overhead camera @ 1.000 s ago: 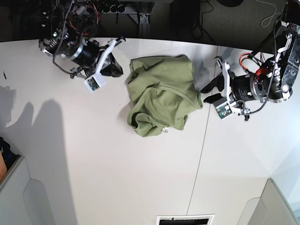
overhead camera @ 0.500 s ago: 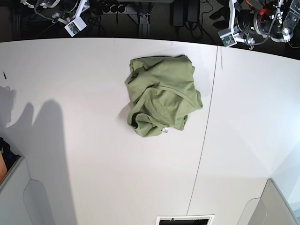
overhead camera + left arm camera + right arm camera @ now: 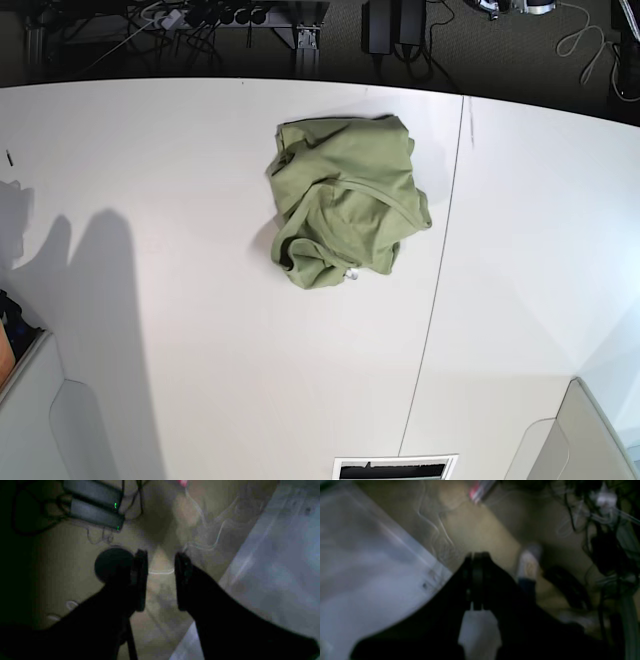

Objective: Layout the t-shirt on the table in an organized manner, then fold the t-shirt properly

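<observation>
olive-green cotton t-shirt (image 3: 344,203) lies crumpled on the white matte counter (image 3: 180,330); my left jaws parted, empty; my right jaws clenched, empty.

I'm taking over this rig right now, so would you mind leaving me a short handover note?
Left gripper: open, holding nothing, off the table.
Right gripper: shut, holding nothing, past the table edge.
Neither arm shows fully in the base view.
T-shirt: crumpled heap on the table, just beside the dark seam.
Done: nothing; shirt not yet spread.
Left: lay it flat, then fold.
</observation>
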Robot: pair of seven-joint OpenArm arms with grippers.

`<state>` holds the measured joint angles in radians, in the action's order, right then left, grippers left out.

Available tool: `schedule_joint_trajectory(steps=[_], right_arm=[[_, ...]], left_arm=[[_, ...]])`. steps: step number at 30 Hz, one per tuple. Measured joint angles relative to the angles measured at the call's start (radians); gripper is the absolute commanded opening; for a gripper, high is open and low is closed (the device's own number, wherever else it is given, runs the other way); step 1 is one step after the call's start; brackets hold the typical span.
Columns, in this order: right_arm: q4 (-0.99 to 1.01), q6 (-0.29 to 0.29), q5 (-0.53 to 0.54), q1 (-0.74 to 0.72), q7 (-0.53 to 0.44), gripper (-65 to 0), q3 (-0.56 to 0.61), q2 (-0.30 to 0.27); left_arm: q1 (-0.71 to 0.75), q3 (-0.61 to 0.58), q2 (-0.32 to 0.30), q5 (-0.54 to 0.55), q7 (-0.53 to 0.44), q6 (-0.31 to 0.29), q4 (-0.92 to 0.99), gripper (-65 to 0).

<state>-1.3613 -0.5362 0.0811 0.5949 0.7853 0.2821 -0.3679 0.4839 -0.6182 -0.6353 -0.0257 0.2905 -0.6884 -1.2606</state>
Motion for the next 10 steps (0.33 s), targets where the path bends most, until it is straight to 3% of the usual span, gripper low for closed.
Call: schedule_joint_trajectory(steps=[2,6,10], right_arm=[[0.103,0.03,0.001,-0.06,0.0,-65.0,0.036,0.003],[0.272,0.045,-0.002,-0.17,-0.01,-65.0,0.06,0.057],[0.39,0.045,-0.042,-0.272,-0.053,-65.0,0.063,0.105]], left_arm=[[-0.058,-0.047,0.058,0.015,0.0,-0.001,0.116,-46.6],[-0.145,-0.082,0.176,0.066,0.008,0.109,0.362,-46.6],[-0.239,-0.081,0.293,0.07,0.045,0.114,0.588,-46.6]])
